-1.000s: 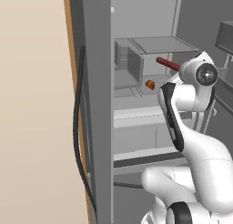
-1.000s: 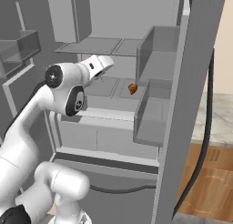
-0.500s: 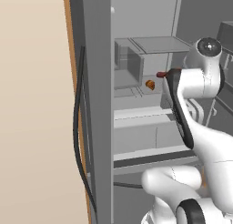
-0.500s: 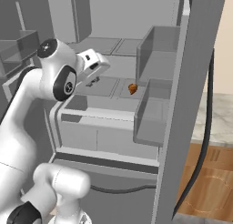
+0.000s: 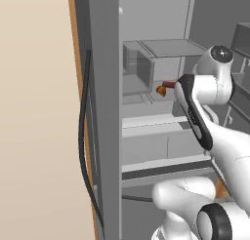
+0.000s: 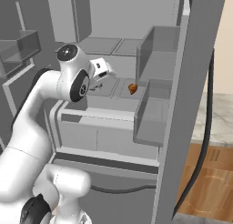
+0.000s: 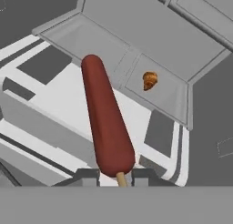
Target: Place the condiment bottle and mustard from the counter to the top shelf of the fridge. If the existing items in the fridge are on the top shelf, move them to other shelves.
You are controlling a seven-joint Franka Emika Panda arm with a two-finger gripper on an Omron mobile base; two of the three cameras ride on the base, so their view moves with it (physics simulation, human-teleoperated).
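So the end effector [image 7: 116,175] is clamped on the thick near end of a long reddish-brown thing, looks like a corn dog [image 7: 107,120], which pokes straight out ahead of the fingers and into the open fridge [image 6: 136,32]. My guess is this is one of the items that was already in the fridge and it's getting shuffled to another shelf so the top one is free; the fingers are holding it by the near end of the body, not by the stick. Beyond the tip of the corn dog and a bit to its right there's a small croissant [image 7: 149,80] sitting on a grey shelf [image 7: 159,93], well apart from the end effector, probably another leftover that may need moving too, depending which shelf that counts as. From the side you can just see the dark red end of the corn dog sticking out past the wrist near the croissant. The condiment bottle and mustard I honestly can't spot anywhere from where I'm standing, so presumably they're on the table waiting; that part of the job looks not started yet.
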